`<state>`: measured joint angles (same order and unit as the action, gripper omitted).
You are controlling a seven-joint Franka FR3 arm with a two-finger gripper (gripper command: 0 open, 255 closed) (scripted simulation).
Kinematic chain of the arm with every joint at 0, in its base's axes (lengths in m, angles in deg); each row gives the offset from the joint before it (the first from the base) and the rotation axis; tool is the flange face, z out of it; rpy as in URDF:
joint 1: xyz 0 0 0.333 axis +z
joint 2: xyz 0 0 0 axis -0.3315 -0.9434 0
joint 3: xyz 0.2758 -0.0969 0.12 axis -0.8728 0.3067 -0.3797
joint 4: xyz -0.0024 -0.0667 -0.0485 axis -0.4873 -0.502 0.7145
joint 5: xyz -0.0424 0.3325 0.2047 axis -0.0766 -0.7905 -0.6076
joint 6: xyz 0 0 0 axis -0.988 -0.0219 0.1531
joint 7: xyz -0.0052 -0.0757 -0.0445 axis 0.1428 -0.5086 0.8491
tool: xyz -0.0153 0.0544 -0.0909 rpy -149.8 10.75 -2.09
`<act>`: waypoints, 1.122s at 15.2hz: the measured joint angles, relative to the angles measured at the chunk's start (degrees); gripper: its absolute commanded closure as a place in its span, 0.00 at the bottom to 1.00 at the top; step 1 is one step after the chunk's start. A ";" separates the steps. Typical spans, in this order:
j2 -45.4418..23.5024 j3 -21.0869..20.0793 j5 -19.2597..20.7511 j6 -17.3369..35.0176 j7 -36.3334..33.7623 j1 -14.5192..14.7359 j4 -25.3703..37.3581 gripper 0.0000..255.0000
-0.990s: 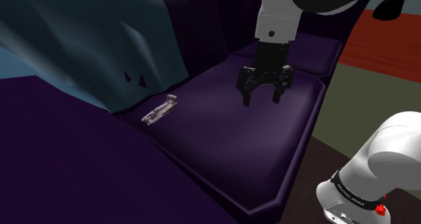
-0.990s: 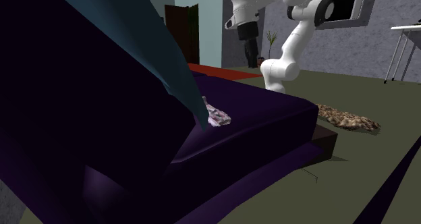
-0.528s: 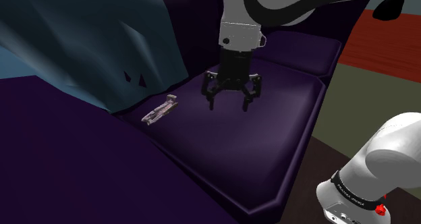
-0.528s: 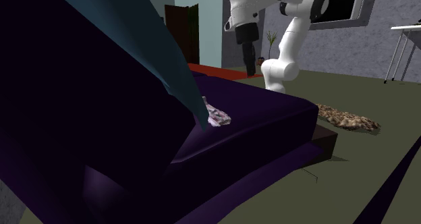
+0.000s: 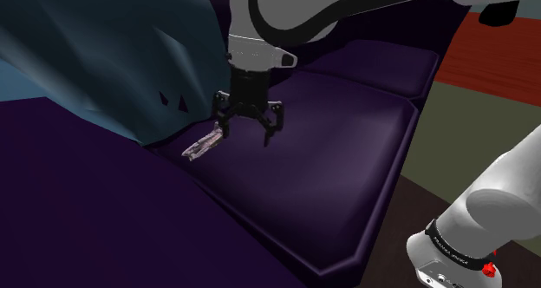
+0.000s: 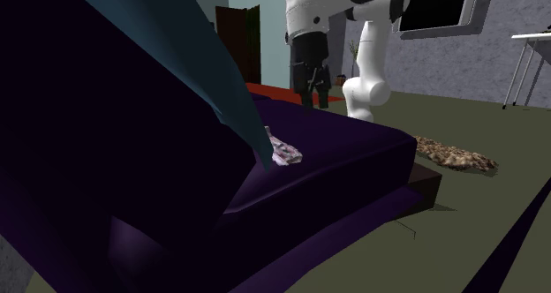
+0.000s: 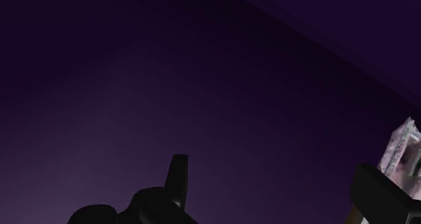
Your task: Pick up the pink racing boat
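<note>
Now: gripper [image 5: 244,134] spread wide, nothing between the fingers. It hangs low over the purple cushion [image 5: 329,156], just beside the boat and not touching it.

Boat [image 5: 205,142]: long, narrow, pale pink-grey, not a strong pink. It lies flat on the cushion, close under the edge of the teal drape [image 5: 104,52]. In the wrist view one end of it [image 7: 401,152] shows just past my outer finger [image 7: 378,196], so I am not centred over it.

Handling, my judgement:
- Small and slim, so probably light. Lifting it should take little force.
- The hull reads as stiff, moulded. The thin ends and any raised detail could be fragile.
- Smooth flanks may slip, so a squeeze near a tapering end could squirt it out.
- The cushion looks soft, so my fingertips can press in a little to get beside the hull.

Where to take hold: across the narrow width at mid-length, fingers square to the long axis. The drape side is tight, so I must mind that finger's clearance.
</note>
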<state>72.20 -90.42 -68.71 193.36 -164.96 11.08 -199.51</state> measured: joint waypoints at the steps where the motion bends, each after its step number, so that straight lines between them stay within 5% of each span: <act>1: -2.52 -0.66 1.77 0.81 -3.06 0.04 1.77 0.00; 9: -23.53 0.64 17.48 1.22 -26.42 6.53 21.32 0.00; 17: -23.33 1.64 19.21 4.99 -28.47 7.54 19.86 0.00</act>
<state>48.87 -88.77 -49.50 198.35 -193.43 18.61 -179.65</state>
